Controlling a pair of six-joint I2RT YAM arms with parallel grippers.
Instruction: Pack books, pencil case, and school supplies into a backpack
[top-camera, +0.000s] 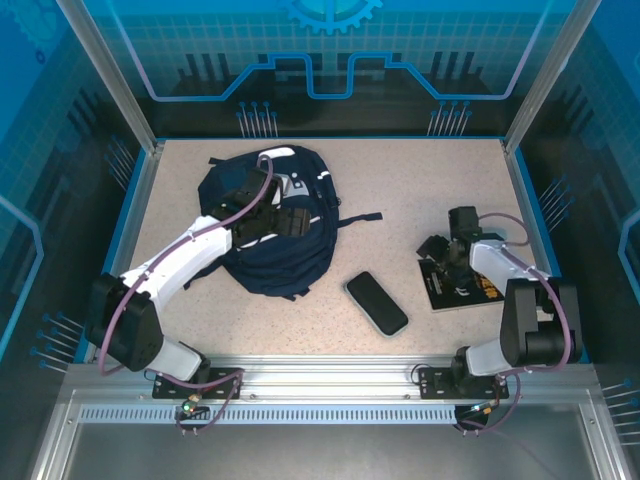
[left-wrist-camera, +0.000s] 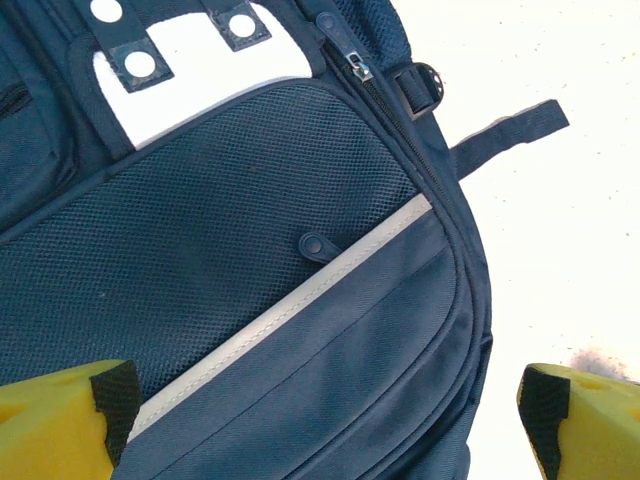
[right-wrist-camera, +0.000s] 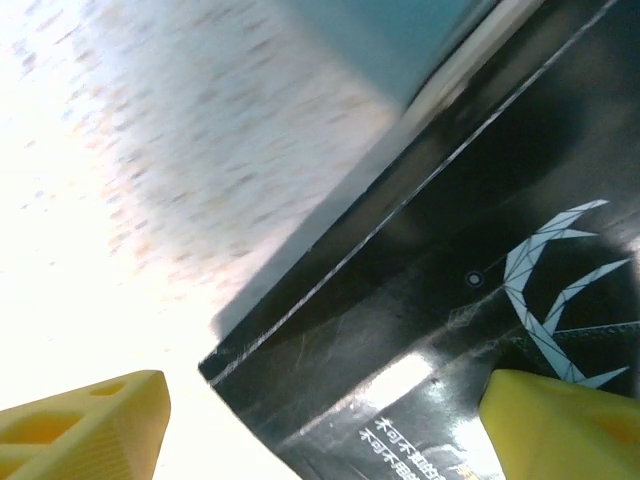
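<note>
Step in hand: pick up the first book. Your right gripper (right-wrist-camera: 320, 425) hangs with its jaws apart, holding nothing. The dark book (right-wrist-camera: 440, 300) lies flat directly beneath it, with one edge between the fingers. Your left gripper (left-wrist-camera: 320, 420) is spread wide just above the backpack (left-wrist-camera: 250, 260), which appears zipped. Next move, as judged: lower the right jaws astride the book's edge, then close.

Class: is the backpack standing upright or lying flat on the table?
Lying flat. The backpack spreads across the table, front panel facing up, one strap trailing sideways.
</note>
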